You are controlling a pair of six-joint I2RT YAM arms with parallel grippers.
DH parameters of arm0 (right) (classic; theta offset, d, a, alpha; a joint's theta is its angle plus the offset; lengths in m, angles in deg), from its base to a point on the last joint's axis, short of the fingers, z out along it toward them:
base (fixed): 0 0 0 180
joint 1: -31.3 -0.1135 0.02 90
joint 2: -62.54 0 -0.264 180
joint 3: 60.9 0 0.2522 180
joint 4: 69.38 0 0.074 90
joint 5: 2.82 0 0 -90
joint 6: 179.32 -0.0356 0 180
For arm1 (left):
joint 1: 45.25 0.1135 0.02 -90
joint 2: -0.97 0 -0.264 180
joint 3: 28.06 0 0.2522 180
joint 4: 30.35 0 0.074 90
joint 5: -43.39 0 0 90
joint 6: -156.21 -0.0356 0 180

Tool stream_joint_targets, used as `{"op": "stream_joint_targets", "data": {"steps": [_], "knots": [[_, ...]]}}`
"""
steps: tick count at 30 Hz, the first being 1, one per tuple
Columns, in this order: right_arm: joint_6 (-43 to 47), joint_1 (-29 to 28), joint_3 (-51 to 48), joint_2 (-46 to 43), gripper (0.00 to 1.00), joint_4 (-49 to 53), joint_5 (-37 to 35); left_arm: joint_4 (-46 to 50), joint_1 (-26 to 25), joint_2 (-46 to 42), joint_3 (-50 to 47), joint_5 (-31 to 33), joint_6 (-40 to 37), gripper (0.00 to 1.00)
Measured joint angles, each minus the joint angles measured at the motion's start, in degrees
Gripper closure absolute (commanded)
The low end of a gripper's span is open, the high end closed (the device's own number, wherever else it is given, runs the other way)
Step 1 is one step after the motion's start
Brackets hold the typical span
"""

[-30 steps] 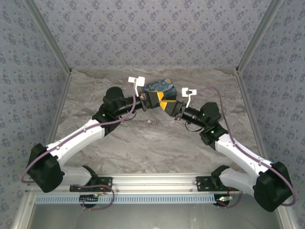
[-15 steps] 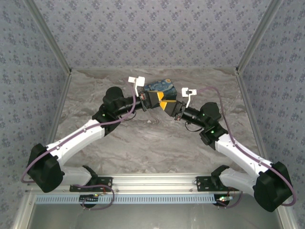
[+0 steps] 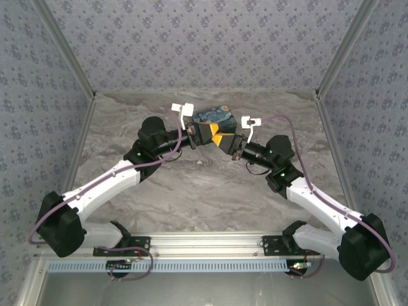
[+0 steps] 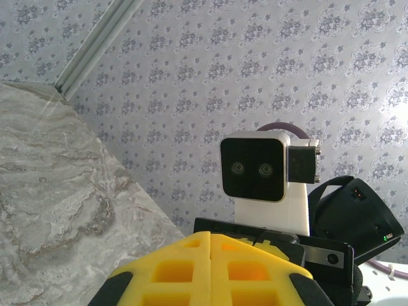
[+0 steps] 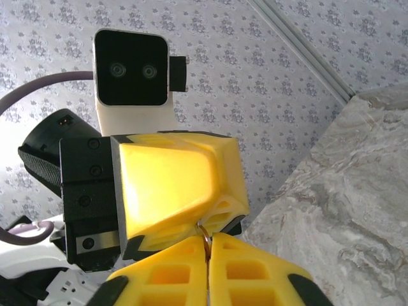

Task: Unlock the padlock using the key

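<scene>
Grey marble-look table [image 3: 191, 204] w/ a starry-night printed box [image 3: 213, 116] on it, just behind left gripper [image 3: 210, 132] & right gripper [image 3: 222, 140].

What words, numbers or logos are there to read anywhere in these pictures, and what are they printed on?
No text can be read in any view.
Painted box: a swirling blue-and-yellow picture, too small to show any words.
Right wrist's camera housing: two lenses, no legible label.
Left wrist's camera housing: the same, no legible label.
</scene>
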Motion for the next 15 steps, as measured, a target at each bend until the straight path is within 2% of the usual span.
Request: {"op": "stream_joint_targets", "data": {"steps": [1,3,5,9,12,15], "knots": [[0.0,0.0,0.0,0.0,0.99,0.0,0.0,0.0,0.0,0.0,0.0,0.2,0.0,0.94],[0.2,0.0,0.0,-0.1,1.0,0.5,-0.3,0.2,0.0,0.0,0.0,0.4,-0.3,0.74],[1.1,0.0,0.0,-0.5,1.0,2.9,-0.9,0.7,-0.1,0.0,0.0,0.8,-0.6,0.51],[5.6,-0.5,0.0,-3.8,1.0,13.3,-5.2,4.5,-0.1,-0.2,0.0,3.1,-2.4,0.18],[9.2,-1.4,-0.2,-8.1,1.0,23.2,-10.2,9.7,0.1,-0.3,0.3,6.0,-3.7,0.05],[12.1,-1.8,-0.9,-12.5,1.0,32.1,-15.5,16.5,0.5,0.5,2.3,9.3,-6.0,0.01]]}}
